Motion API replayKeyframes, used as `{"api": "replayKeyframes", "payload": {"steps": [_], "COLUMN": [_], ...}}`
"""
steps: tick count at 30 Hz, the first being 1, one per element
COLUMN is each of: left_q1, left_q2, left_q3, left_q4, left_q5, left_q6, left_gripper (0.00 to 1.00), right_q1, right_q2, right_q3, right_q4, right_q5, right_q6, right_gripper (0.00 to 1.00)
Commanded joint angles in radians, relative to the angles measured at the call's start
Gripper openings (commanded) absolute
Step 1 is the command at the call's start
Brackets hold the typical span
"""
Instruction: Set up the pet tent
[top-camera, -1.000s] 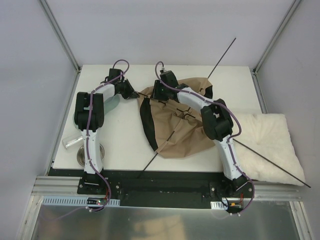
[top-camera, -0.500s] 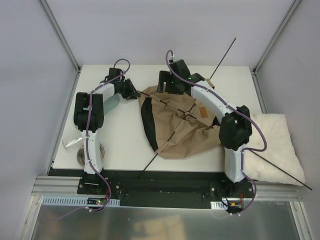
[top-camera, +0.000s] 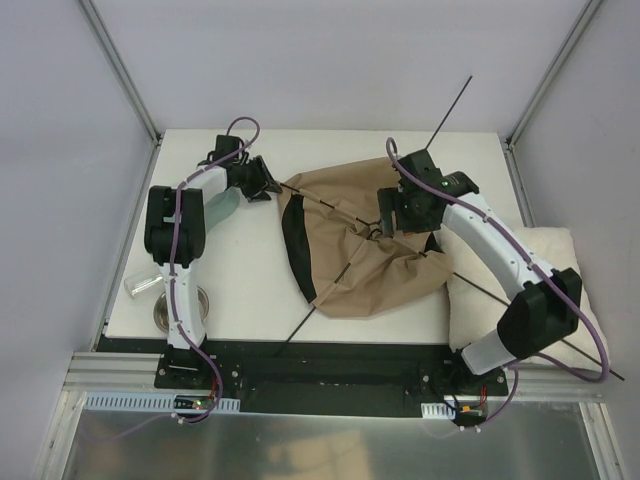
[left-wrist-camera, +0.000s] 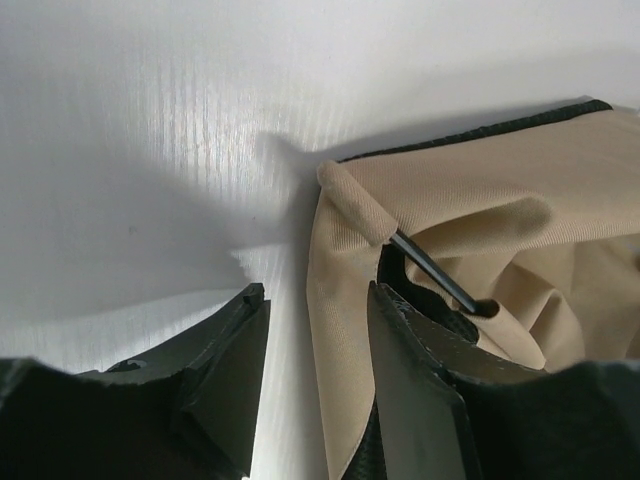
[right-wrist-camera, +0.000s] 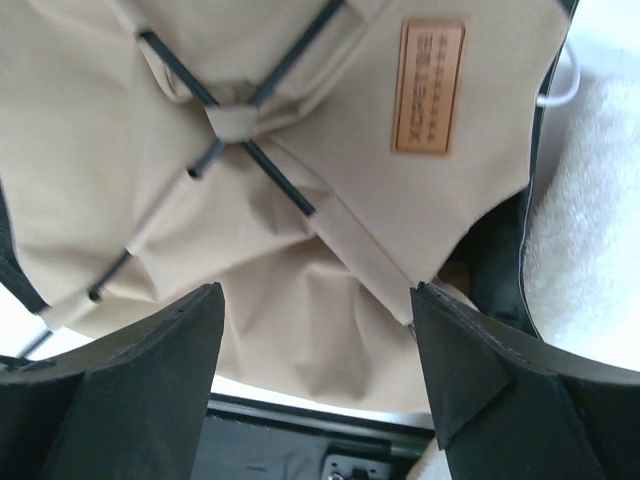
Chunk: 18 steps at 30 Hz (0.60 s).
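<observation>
Currently the pet tent (top-camera: 350, 255) lies collapsed on the white table (top-camera: 240, 280), roughly mid-table. Tan side is up, and black lining shows along its left edge. Two thin black poles (top-camera: 450, 105) cross over the fabric, threaded through tan loops. One pole runs out past the far right of the table and one out across the fluffy cushion (top-camera: 565, 265) at the right edge.

Left gripper (top-camera: 262, 186): at the tent's far-left corner, low over the table. The wrist view shows the fingers (left-wrist-camera: 235, 350) parted, not clamped. The tent's corner hem lies in the gap against the right-hand finger. A pole end sits in the small fabric pocket (left-wrist-camera: 350, 200) just ahead.

Right gripper (right-wrist-camera: 316, 290): above the tent's right half, jaws spread wide, holding nothing. Below it are the pole crossing, bound by a fabric loop, and the brown label patch (right-wrist-camera: 430, 85).

A clear cup (top-camera: 140, 287) and a metal bowl (top-camera: 163, 312) sit at the near left, well apart from the tent.
</observation>
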Motion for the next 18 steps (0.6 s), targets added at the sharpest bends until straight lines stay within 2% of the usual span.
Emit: {"api": "replayKeyframes", "payload": {"steps": [1,6,8,11,18], "left_q1": [0.009,0.009,0.009,0.009,0.009], "left_q2": [-0.099,-0.128,-0.142,-0.165,-0.211], "left_q3": [-0.027,-0.056,-0.071,-0.096,-0.163], "left_q4": [-0.008,-0.009,-0.009,-0.009,-0.009], "left_q5": [0.012,0.024,0.020,0.017,-0.017], "left_q6": [0.022,0.023,0.025,0.026,0.036], "left_gripper": [0.46,0.50,0.53,0.56,0.61], "right_q1": [0.007,0.010,0.009,0.004,-0.071], "right_q2": [-0.080,-0.072,-0.087,-0.115,-0.218], "right_q3": [-0.091,-0.128,-0.143,-0.155,-0.152], "right_q4": [-0.045,0.001,0.009,0.000,-0.146], "right_q5": [0.002,0.074,0.125,0.180,0.179], "right_q6": [-0.114,-0.137,-0.143,-0.154,-0.122], "right_gripper": [0.79,0.69,0.69,0.72,0.80]}}
